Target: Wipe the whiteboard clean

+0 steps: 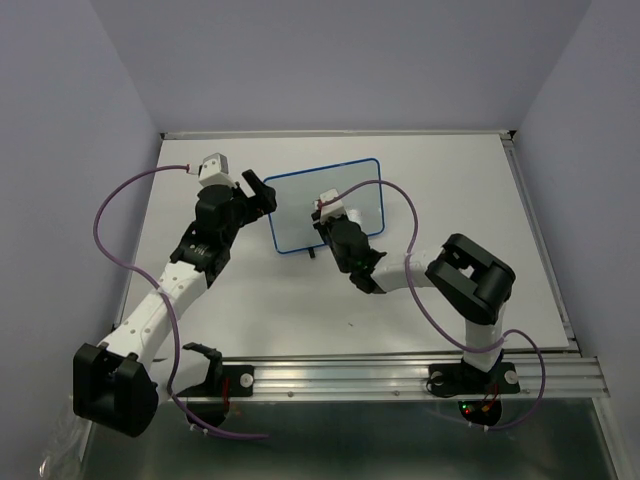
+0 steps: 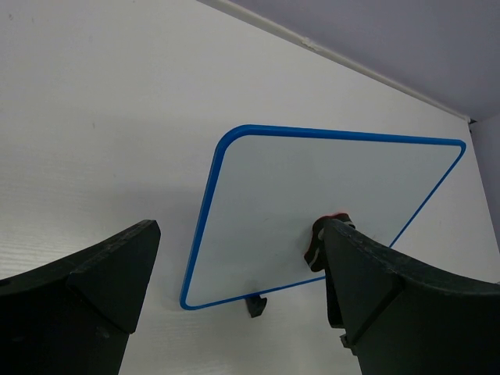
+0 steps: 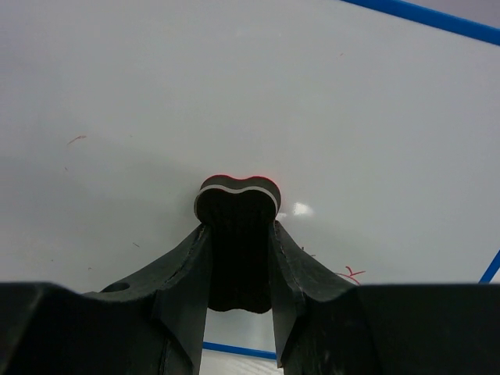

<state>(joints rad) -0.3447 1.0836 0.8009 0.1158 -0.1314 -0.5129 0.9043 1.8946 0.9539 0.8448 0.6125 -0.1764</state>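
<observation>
The whiteboard, blue-framed and seemingly propped at a slant on small black feet, stands on the white table toward its far middle, between the robot's two arms. At left, the left gripper hovers just beside the board's left edge, its jaws spread wide and holding nothing. It does not appear to touch the frame. At centre, the board's face looks almost clean. In the right wrist view only a faint red fleck shows at left and a small red scribble low at right, near the blue edge. At right, the right gripper pinches a black eraser upright between its fingers, the eraser's underside facing the board.

The risks from here look plain. With nothing bracing the board, a hard stroke could slide it across the table or tip it off its feet. The eraser, gripped only around its middle, could twist or slip out under side load. A pass toward the low right scribble could also run off the frame and catch the edge, or stop short and leave the mark.
</observation>
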